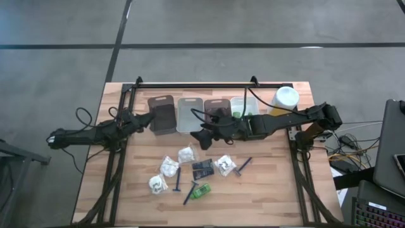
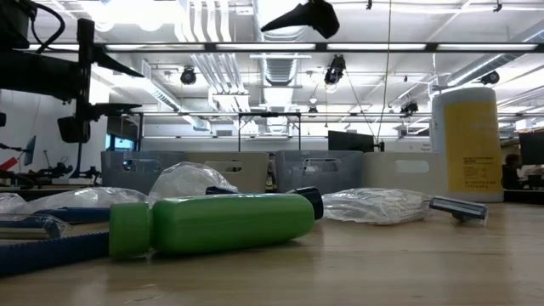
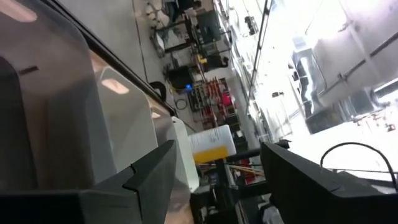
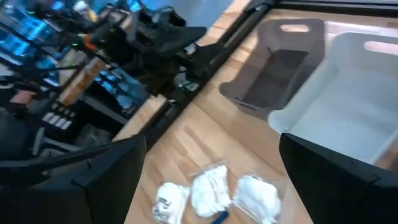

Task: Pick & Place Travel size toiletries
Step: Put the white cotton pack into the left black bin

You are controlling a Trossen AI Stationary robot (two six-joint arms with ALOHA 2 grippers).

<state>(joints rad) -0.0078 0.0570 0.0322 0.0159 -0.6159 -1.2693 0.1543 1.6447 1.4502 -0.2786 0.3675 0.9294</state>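
The toiletries lie on the table's near half. Several white puffy bundles [image 1: 168, 166] [image 4: 210, 190] rest flat beside slim dark-blue razors [image 1: 178, 179] [image 2: 459, 206], a dark packet [image 1: 203, 168] and a green mini bottle [image 1: 201, 191] [image 2: 212, 225] lying on its side. My right gripper [image 1: 202, 138] [image 4: 211, 180] hangs open above the table, just toward the far edge from the bundles, and touches nothing. My left gripper [image 1: 149, 120] [image 3: 217, 180] waits open beside the dark bin [image 1: 162, 114].
A row of bins stands along the far edge: dark, clear [image 1: 189, 114] [image 4: 348, 99], brown [image 1: 216, 109], and another clear one [image 1: 243, 106] with something green inside. A yellow canister [image 1: 286, 98] [image 2: 466, 144] with a white lid stands at the row's right end. Black frame rails run along both table sides.
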